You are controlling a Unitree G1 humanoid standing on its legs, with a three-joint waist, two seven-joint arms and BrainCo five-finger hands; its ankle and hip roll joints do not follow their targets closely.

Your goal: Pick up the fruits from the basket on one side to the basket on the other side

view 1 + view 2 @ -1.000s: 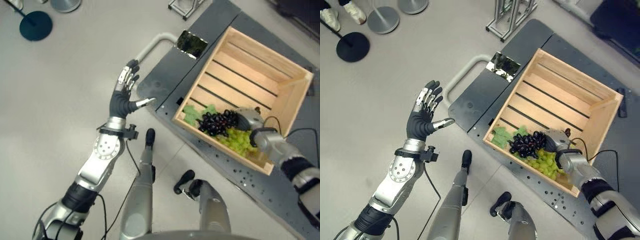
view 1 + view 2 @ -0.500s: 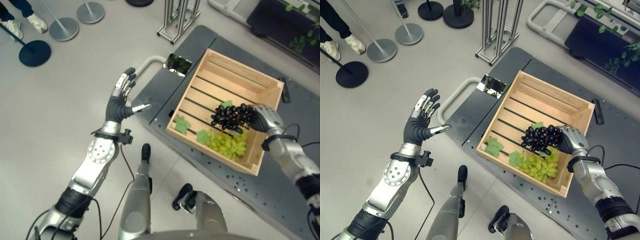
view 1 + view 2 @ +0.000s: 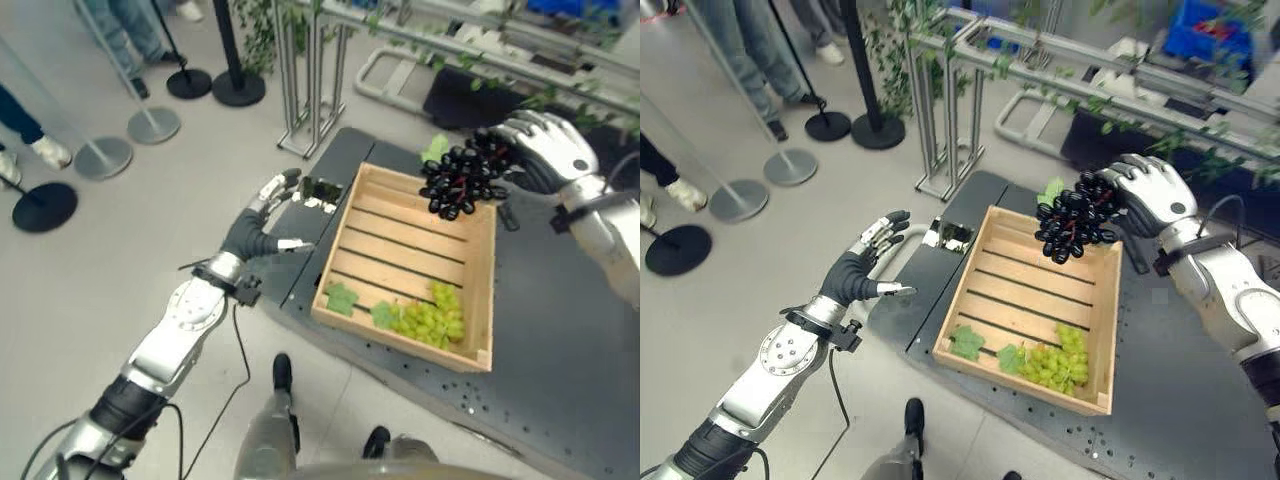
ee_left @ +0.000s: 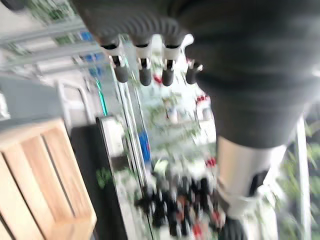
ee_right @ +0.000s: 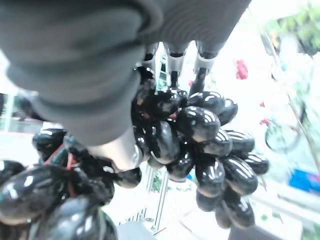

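The right robot hand (image 3: 1152, 200) is raised above the far right corner of the wooden basket (image 3: 1023, 300). Its fingers are curled round a bunch of dark grapes (image 3: 1068, 224), which hangs in the air from the hand, clear of the basket. In the right wrist view the thumb and the dark-tipped fingers close on the bunch (image 5: 200, 135) from two sides. A green leaf (image 3: 1052, 189) shows at the top of the bunch, on the side away from the hand.

The basket is a slatted wooden crate and it stands on a dark worktop (image 3: 1200, 400). Inside it, in the near right corner, lies a bunch of green grapes (image 3: 1058, 365). Two more green leaves (image 3: 965, 342) lie along the near wall, to the left of the green bunch; one of them touches it, as far as I can tell.

The left robot hand (image 3: 862, 262) is held in the air to the left of the basket, near the left edge of the worktop. Its fingers are straight and spread, the thumb points toward the basket, and it holds nothing. In the left wrist view its fingers (image 4: 141, 62) are stretched out with a corner of the crate (image 4: 40, 180) past them.

Behind the worktop stands a metal frame (image 3: 950, 110) with green plants on it. On the floor at the left are round stanchion bases (image 3: 790, 165), and the legs of people (image 3: 750, 40) show at the upper left.
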